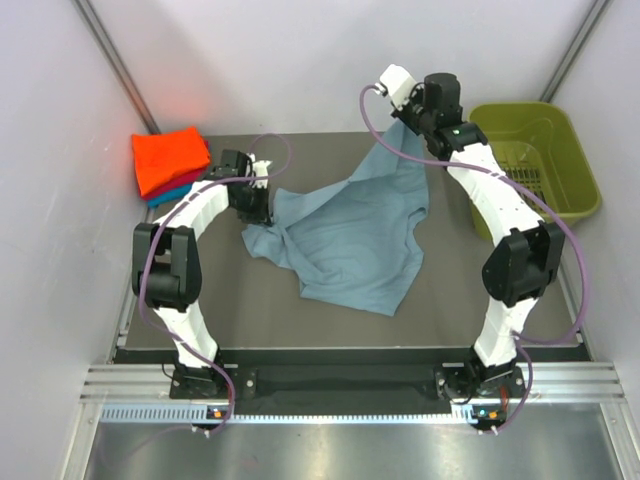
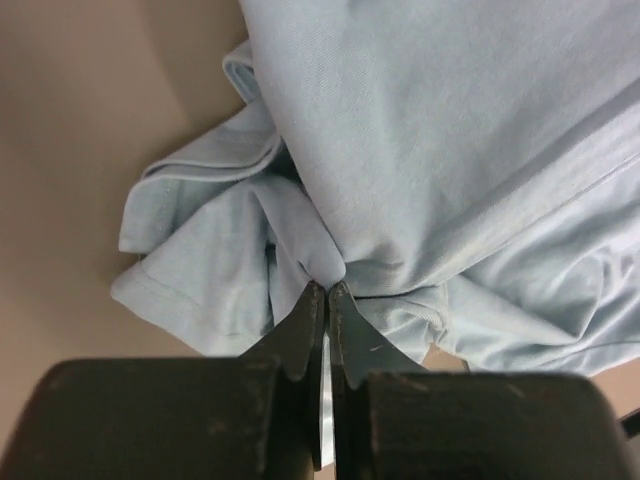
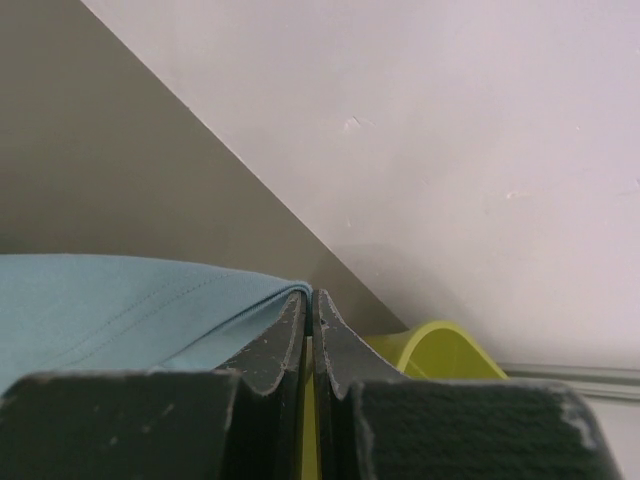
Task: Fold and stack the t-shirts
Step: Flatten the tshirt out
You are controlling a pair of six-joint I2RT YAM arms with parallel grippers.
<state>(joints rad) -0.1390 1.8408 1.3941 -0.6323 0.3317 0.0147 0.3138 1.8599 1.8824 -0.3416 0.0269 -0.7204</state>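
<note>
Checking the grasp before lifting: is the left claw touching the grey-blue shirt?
Touching. The left wrist view shows the left claw pinched shut on a bunched fold of the grey-blue shirt.

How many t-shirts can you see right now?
4: grey-blue shirt spread mid-table; orange shirt, red shirt and teal shirt folded in a stack at the far-left corner. More could be hidden underneath.

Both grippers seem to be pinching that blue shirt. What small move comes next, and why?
Probably lift the left gripper and draw it away from the right gripper, stretching the grey-blue shirt out: both are shut on its cloth, yet it lies bunched and creased.
</note>
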